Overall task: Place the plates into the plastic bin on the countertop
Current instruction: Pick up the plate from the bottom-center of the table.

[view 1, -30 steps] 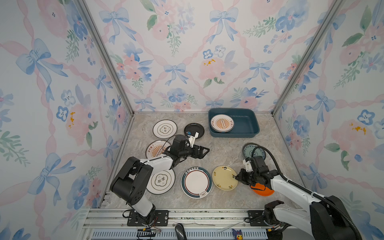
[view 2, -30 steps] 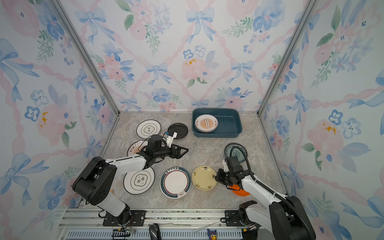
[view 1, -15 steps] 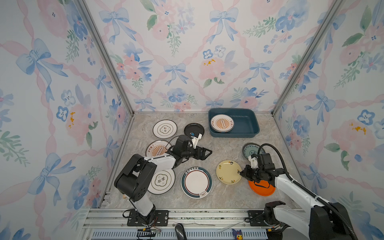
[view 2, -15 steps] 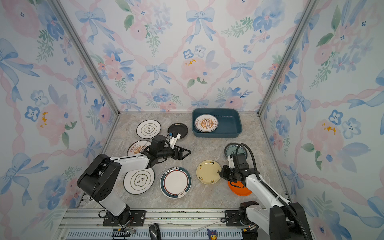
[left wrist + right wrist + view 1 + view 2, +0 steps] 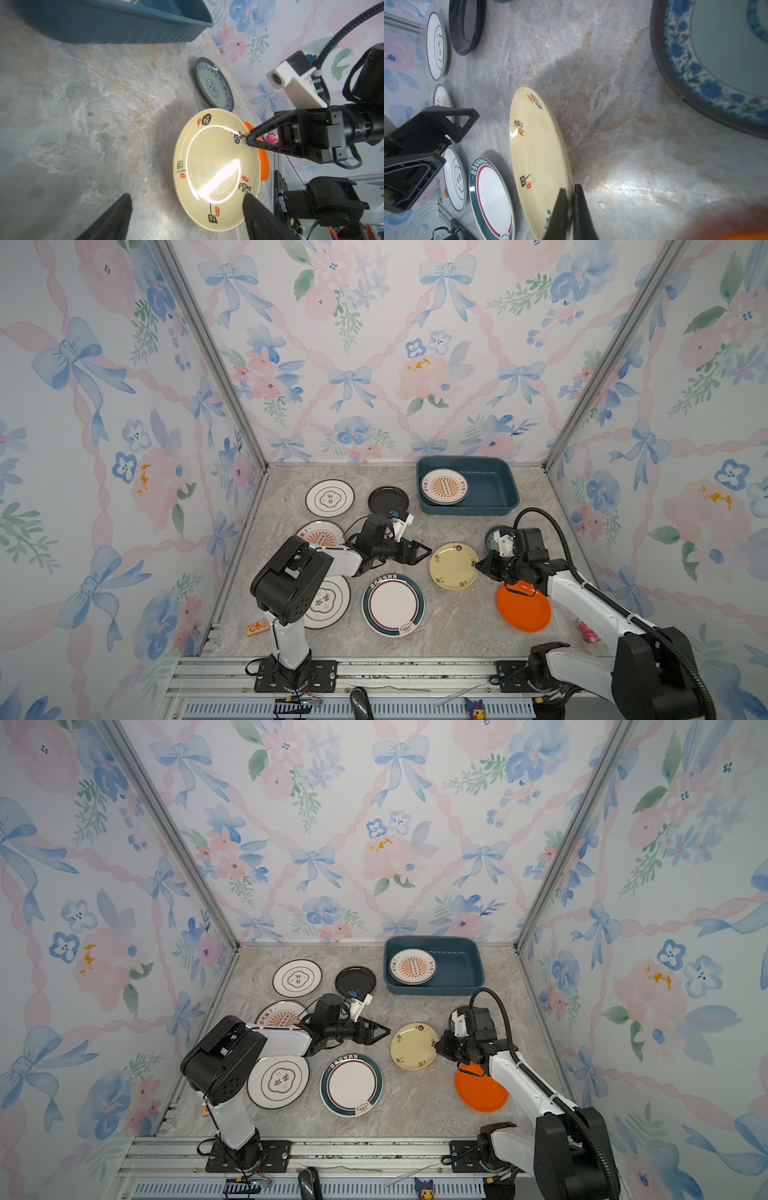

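Right fingers point(image 5: 483, 566) pinch the rim of the tilted yellow plate point(image 5: 453, 568); left fingers point(image 5: 417, 551), spread open, should straddle its opposite rim squarely.

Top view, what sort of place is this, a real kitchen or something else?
Probably a staged robot test booth, not a real kitchen: wallpaper panels held in aluminium posts wall in a marble-look countertop, and two robot arms are bolted to a metal rail at its front edge.

The pale yellow plate point(image 5: 216, 170) is glossy and smooth, with bright glare. The tabletop point(image 5: 83, 104) looks like marble, with soft sheen. The bin point(image 5: 116, 25) is matt ribbed plastic.
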Controlling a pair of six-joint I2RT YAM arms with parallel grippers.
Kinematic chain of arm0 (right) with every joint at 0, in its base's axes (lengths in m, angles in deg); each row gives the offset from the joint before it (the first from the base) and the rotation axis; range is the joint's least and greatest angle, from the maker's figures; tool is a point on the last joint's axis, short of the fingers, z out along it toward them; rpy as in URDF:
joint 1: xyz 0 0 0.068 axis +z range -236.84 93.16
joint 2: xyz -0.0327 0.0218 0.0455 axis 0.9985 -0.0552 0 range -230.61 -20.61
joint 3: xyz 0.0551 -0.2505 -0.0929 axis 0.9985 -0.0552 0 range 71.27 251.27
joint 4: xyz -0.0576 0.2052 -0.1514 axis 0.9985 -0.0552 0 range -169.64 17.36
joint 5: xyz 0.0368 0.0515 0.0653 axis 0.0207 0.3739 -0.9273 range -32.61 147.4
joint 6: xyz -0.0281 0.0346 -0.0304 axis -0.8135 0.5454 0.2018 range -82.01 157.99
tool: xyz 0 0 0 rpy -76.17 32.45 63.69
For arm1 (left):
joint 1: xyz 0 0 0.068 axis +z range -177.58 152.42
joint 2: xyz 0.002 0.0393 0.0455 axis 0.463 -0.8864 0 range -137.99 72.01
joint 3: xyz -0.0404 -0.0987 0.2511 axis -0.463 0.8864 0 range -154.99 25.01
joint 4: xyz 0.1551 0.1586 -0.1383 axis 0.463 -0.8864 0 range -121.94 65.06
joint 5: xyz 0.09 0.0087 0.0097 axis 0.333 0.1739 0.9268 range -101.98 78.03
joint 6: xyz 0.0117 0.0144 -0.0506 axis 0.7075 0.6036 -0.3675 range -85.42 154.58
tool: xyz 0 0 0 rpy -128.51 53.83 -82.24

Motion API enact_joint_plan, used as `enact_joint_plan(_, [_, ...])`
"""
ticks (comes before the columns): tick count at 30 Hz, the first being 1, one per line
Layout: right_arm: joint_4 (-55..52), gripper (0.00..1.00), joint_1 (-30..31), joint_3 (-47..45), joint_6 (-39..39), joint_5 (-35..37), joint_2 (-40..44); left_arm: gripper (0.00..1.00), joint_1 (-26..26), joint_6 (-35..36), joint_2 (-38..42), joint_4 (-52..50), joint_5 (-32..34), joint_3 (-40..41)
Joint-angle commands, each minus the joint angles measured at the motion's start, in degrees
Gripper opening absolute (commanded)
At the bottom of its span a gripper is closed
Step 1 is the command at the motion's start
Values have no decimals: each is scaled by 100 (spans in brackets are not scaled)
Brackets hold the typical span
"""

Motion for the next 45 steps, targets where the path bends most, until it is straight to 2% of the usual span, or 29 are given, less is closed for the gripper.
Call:
enact_joint_plan(1, [258,0,-2,194,122,-186,-4,84,-61,-155,-234,321,-261,-131])
enact_joint_plan(10, [647,0,24,350,409,-498,18,81,-169,-163,-441,357,-379,-268])
enact_joint_plan(16, [1139,0,185,378,695,-655,-131,74,-173,-291,-481,506,-479,-255])
enact_joint_plan(19, [1320,0,295,431,778,-668,-241,63,-177,-372,-426,600,-510,-211])
enact_joint_plan(23, [1414,0,450,511,798,-645,-372,38,-174,-402,-317,631,-599,-181])
enact_joint_plan(27, [1522,0,496,504,767,-651,-422,26,-167,-395,-238,634,-702,-147])
enact_joint_plan(29, [1597,0,501,473,702,-716,-430,24,-157,-397,-217,627,-733,-130])
enact_joint_plan(32, [1881,0,501,366,585,-887,-439,14,-148,-393,-211,642,-826,-93])
enact_joint_plan(37, [2848,25,501,133,486,-1429,-590,11,-146,-393,-157,649,-967,-53])
enact_joint_plan(41, [3743,31,474,-36,520,-1867,-888,9,-113,-399,-68,642,-1036,-31])
enact_joint_plan(45, [4681,31,474,-128,799,-2150,-1302,9,-67,-412,-7,643,-1056,-13])
